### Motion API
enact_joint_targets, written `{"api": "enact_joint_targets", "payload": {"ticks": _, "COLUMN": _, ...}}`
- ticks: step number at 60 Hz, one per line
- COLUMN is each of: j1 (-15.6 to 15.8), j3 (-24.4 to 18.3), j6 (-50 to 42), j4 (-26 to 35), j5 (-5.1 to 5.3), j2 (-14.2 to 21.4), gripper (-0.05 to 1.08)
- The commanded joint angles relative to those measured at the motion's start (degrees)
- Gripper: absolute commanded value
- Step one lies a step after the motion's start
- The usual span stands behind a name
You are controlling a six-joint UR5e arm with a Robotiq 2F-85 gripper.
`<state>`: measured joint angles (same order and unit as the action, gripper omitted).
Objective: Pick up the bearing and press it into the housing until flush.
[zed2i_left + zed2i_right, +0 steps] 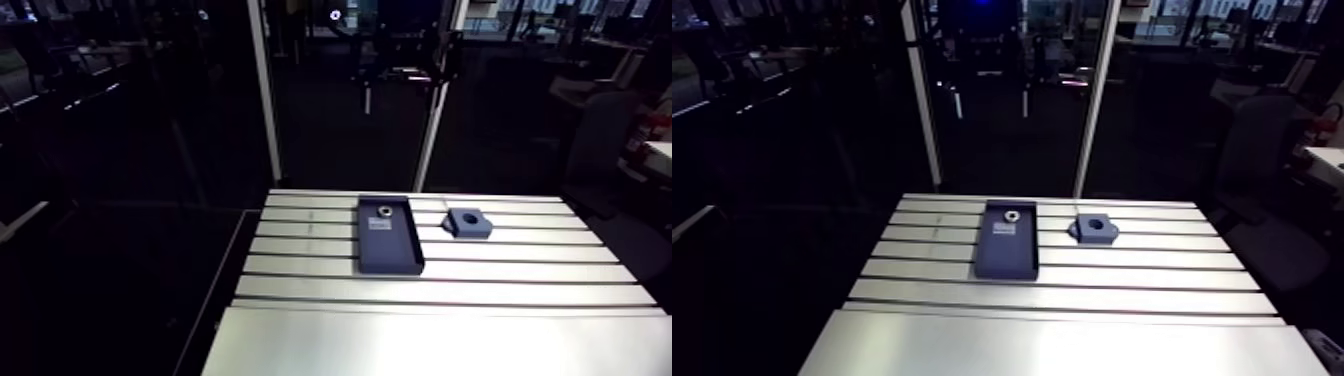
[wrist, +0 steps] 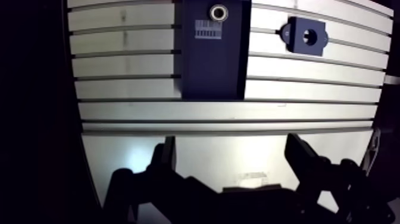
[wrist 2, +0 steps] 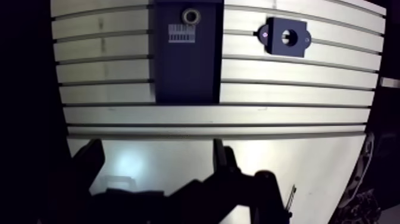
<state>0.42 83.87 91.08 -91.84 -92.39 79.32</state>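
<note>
One dark tray (image 1: 388, 240) lies on the slotted table (image 1: 300, 262). One bearing (image 1: 382, 211) sits at the tray's far end, with one white barcode label (image 2: 208, 29) just on the near side of it; its print is too small to read. To the right, apart from the tray, lies one dark housing (image 1: 468, 222), its round bore facing up and showing the pale table through it. Only bare table lies between these and the gripper (image 2: 232, 146). Its two fingers (image 2: 166, 156) are spread wide, holding nothing, their bases cut off in the wrist view.
</note>
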Motion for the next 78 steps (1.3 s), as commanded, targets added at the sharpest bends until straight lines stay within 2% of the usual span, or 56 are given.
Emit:
{"api": "enact_joint_targets", "payload": {"ticks": 1, "j1": -0.32, "j3": -0.01, "j6": 0.09, "j4": -3.69, "j5": -0.9, "j2": -3.15, "gripper": 0.01}}
{"api": "enact_joint_targets", "payload": {"ticks": 13, "j1": -0.77, "j3": 0.8, "j6": 1.45, "j4": -8.29, "j5": -0.74, "j2": -5.54, "gripper": 0.01}}
{"api": "enact_joint_targets", "payload": {"ticks": 22, "j1": -1.32, "j3": 0.33, "j6": 1.76, "j4": -9.0, "j5": -0.4, "j2": -7.47, "gripper": 0.01}}
{"api": "enact_joint_targets", "payload": {"ticks": 28, "j1": -2.13, "j3": -0.21, "j6": 2.27, "j4": -9.02, "j5": 0.29, "j2": -8.9, "gripper": 0.01}}
{"api": "enact_joint_targets", "payload": {"ticks": 34, "j1": -2.86, "j3": -0.43, "j6": 2.86, "j4": -9.91, "j5": 1.51, "j2": -10.3, "gripper": 0.01}}
{"api": "enact_joint_targets", "payload": {"ticks": 42, "j1": -3.29, "j3": -0.16, "j6": 3.97, "j4": -11.76, "j5": 2.15, "j2": -11.88, "gripper": 0.01}}
{"api": "enact_joint_targets", "payload": {"ticks": 55, "j1": -3.23, "j3": -0.4, "j6": 3.97, "j4": -12.71, "j5": 2.17, "j2": -15.06, "gripper": 0.01}}
{"api": "enact_joint_targets", "payload": {"ticks": 68, "j1": -3.24, "j3": -1.0, "j6": 3.98, "j4": -14.46, "j5": 2.33, "j2": -16.75, "gripper": 0.01}}
{"api": "enact_joint_targets", "payload": {"ticks": 78, "j1": -3.06, "j3": -1.28, "j6": 3.98, "j4": -15.59, "j5": 2.08, "j2": -17.83, "gripper": 0.01}}
